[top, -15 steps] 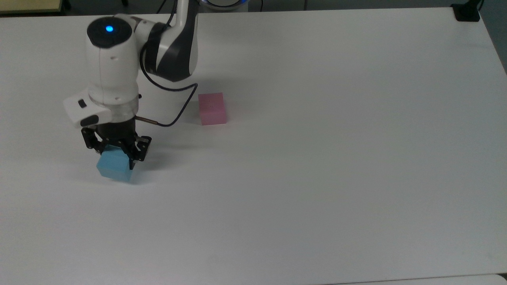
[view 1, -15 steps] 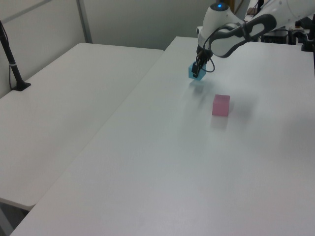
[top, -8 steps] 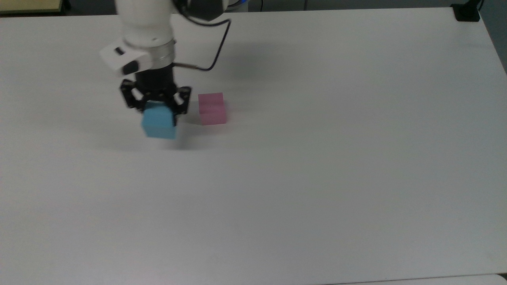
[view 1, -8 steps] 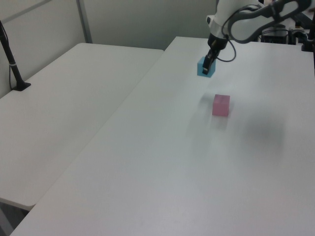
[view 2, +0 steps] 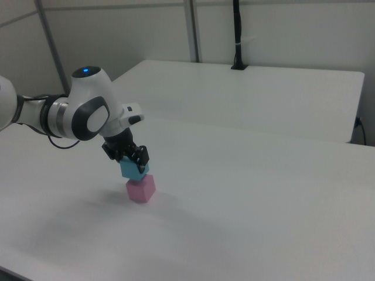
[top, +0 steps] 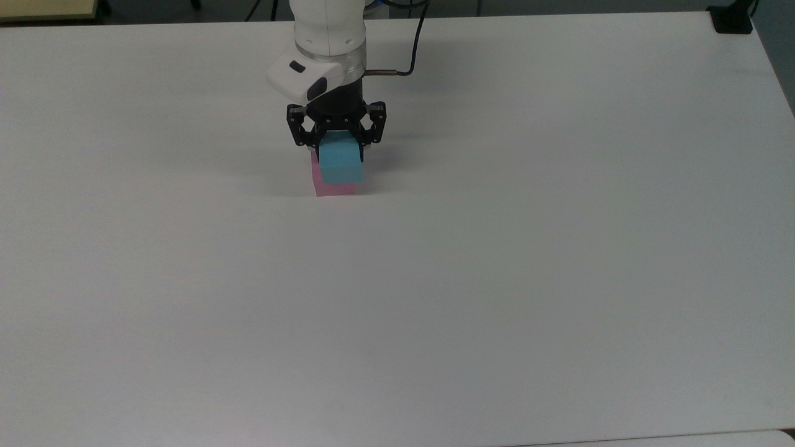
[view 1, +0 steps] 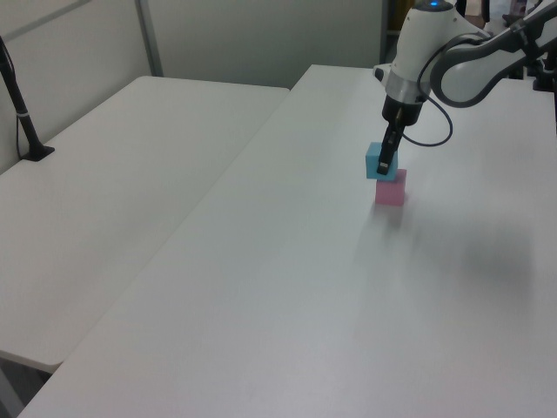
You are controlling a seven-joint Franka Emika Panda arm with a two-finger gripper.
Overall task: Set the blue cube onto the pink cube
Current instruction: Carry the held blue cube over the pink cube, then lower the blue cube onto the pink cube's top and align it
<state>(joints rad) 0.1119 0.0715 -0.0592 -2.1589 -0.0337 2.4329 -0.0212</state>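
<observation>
Since a second ago, hand [top: 339,144] has carried the blue cube [top: 340,165] across the tabletop [top: 497,279]; pinched between its fingers, the cube sits directly above the pink cube [top: 335,188], near the far edge.

In the top view, the blue cube [top: 340,164] sits above centre and left of the middle, held in the gripper [top: 338,144], over the pink cube [top: 335,187], which rests on the table [top: 497,279]. In the left view the blue cube [view 1: 379,161] is at upper right, offset toward the left view's left of the pink cube [view 1: 391,188]. In the right view the blue cube [view 2: 134,168] is just above the pink cube [view 2: 141,189], left of centre.
</observation>
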